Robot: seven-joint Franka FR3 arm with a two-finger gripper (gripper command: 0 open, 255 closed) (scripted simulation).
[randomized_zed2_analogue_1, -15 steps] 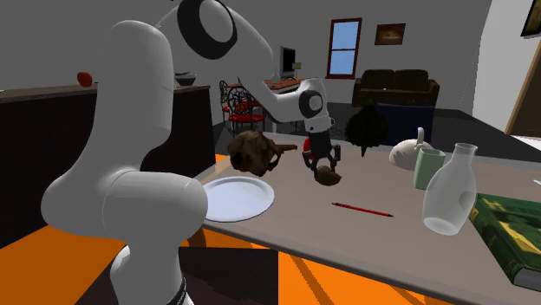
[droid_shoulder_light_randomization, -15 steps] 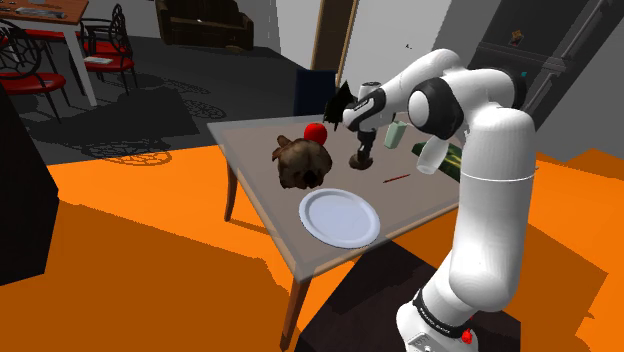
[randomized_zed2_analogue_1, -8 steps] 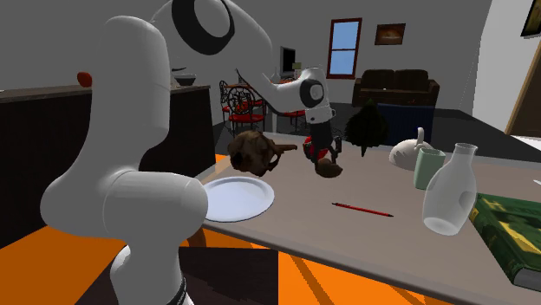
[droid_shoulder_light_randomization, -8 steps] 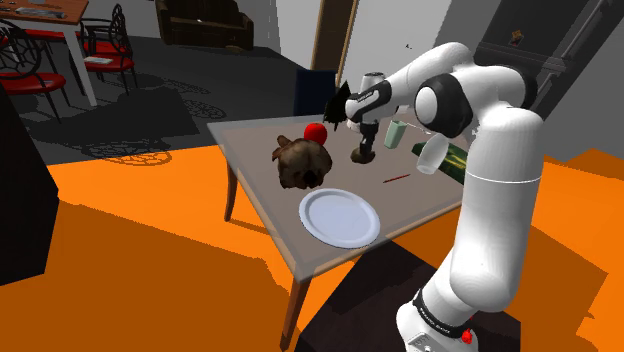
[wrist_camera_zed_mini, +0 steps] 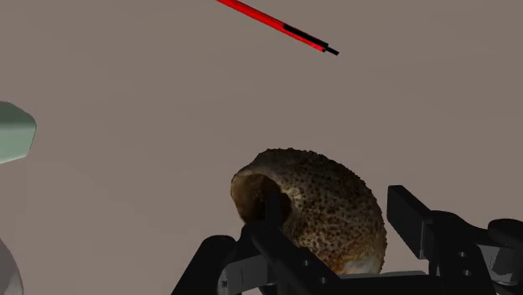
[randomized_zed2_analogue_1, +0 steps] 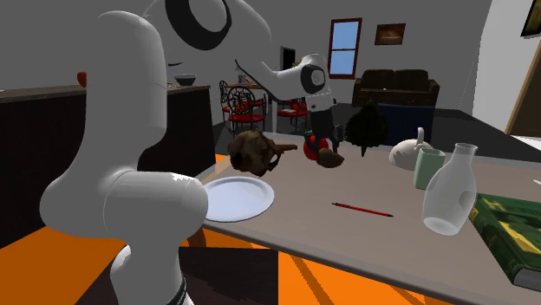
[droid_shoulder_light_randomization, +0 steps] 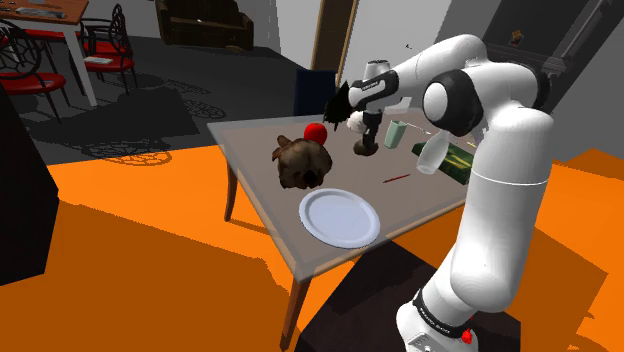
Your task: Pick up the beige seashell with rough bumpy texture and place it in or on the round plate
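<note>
**Shoulder view.** My hand [droid_shoulder_light_randomization: 366, 140] hangs over the table [droid_shoulder_light_randomization: 250, 170], fingers closed on the seashell [droid_shoulder_light_randomization: 365, 149]. The shell appears to be clear of the surface. The round plate [droid_shoulder_light_randomization: 340, 217] lies toward the table's near edge, down and to this view's left of the hand. A dark brown lump [droid_shoulder_light_randomization: 303, 165] and a red ball [droid_shoulder_light_randomization: 316, 133] sit to the left of the hand. A pale green cup [droid_shoulder_light_randomization: 396, 134] and a clear bottle [droid_shoulder_light_randomization: 430, 155] sit to its right.

**Second exterior view.** The hand [randomized_zed2_analogue_1: 322, 149] points down with the seashell [randomized_zed2_analogue_1: 328, 158] beneath it. The plate [randomized_zed2_analogue_1: 244, 197] lies lower and to this view's left, partly behind my own arm. The brown lump [randomized_zed2_analogue_1: 256, 152] stands just above the plate's far rim, roughly level with the hand. The red pencil [randomized_zed2_analogue_1: 361, 209] lies on the opposite side, away from the plate.

**Wrist view.** The fingers [wrist_camera_zed_mini: 277, 243] clasp the seashell [wrist_camera_zed_mini: 314, 205] from both sides. It is a speckled, bumpy dome, with its dark opening beside one finger. The hand [wrist_camera_zed_mini: 335, 219] holds it wide — not narrow. The pencil [wrist_camera_zed_mini: 277, 23] and the cup [wrist_camera_zed_mini: 12, 130] lie well beyond the shell on the table.

**Governing relation.** The plate lies toward my stand from the hand, so the transfer is a pull-back. My judgement: carry the shell on the near side of the brown lump — contact there is the main risk.
</note>
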